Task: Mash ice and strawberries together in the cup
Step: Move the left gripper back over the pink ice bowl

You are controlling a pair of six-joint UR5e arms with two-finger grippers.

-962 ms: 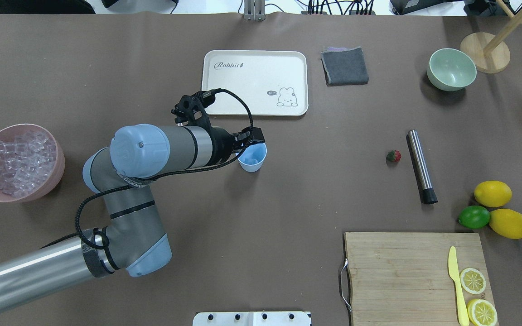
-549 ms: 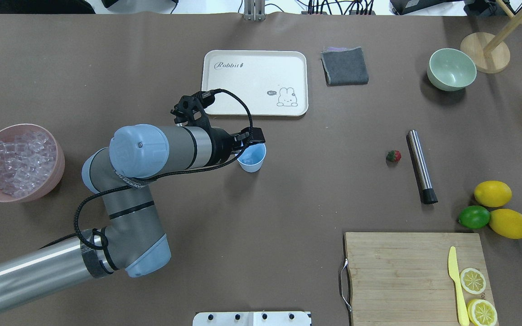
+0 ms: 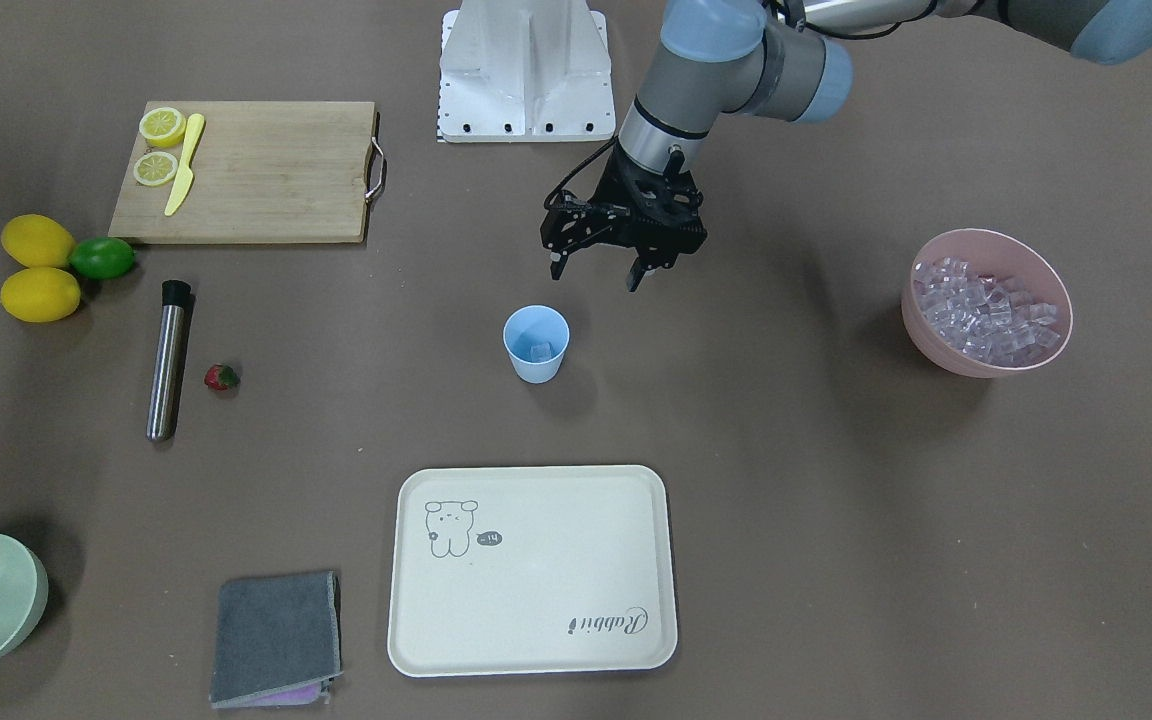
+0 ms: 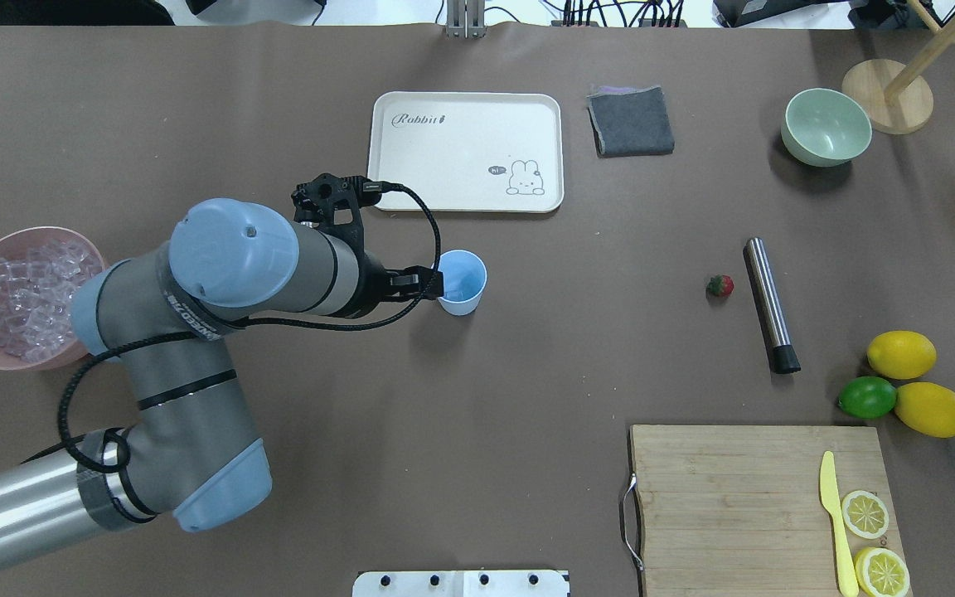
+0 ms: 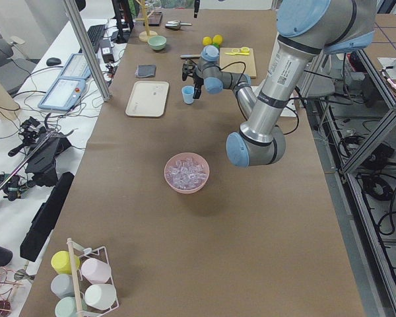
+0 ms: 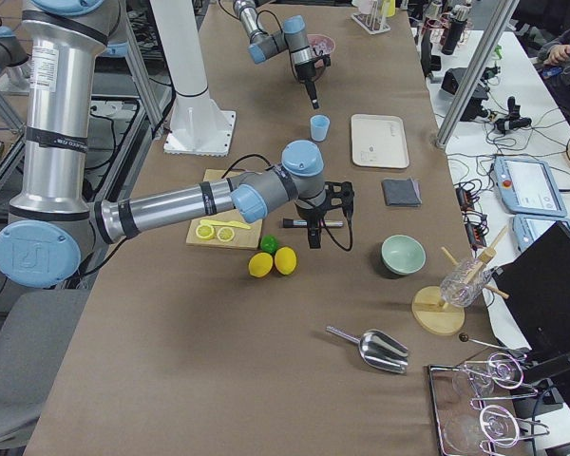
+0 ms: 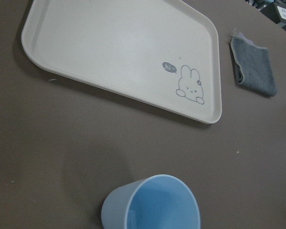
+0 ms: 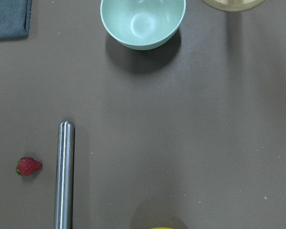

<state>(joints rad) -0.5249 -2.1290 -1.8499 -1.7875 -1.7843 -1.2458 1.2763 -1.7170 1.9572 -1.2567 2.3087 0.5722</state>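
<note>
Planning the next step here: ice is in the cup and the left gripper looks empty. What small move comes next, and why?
Probably move the left gripper back toward the ice bowl for more ice. The cup holds an ice cube, the left gripper hangs open and empty near it, and the pink bowl still holds plenty of ice.

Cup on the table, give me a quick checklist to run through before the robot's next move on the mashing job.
1. Cup upright: ok.
2. Ice in the cup: ok, one ice cube shows inside.
3. Strawberry in the cup: not ok, it lies outside, beside the metal rod.
4. Left end effector open and holding nothing: ok.
5. Right end effector open or shut: open.
</note>
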